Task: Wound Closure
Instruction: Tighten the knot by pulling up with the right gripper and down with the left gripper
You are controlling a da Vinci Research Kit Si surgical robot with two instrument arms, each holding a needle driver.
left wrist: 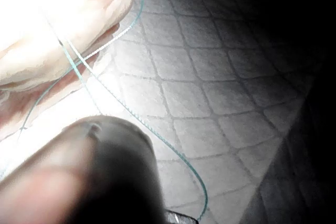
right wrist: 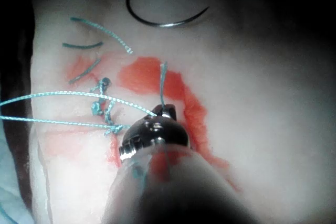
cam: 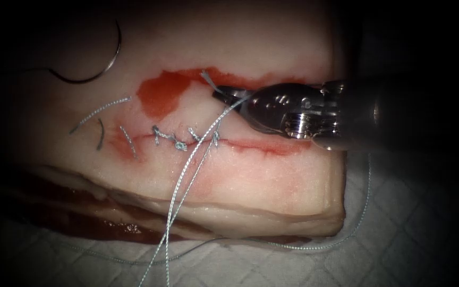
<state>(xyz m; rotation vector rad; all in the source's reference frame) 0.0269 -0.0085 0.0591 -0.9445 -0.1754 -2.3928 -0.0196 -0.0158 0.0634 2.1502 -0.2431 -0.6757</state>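
Reaching in level from the right, your right tool (cam: pixel 224 94) has its jaws clamped on the thread (cam: pixel 187 175) above the cut (cam: pixel 251 144). Your needle (cam: pixel 99 64) lies free on the tissue (cam: pixel 272 180), far left.

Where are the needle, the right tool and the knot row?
needle (cam: pixel 113 56), endoscope view, on its curved body.
right tool (cam: pixel 224 94), endoscope view, at its jaw tips, shut on thread.
knot row (cam: pixel 179 144), endoscope view, on a knot.
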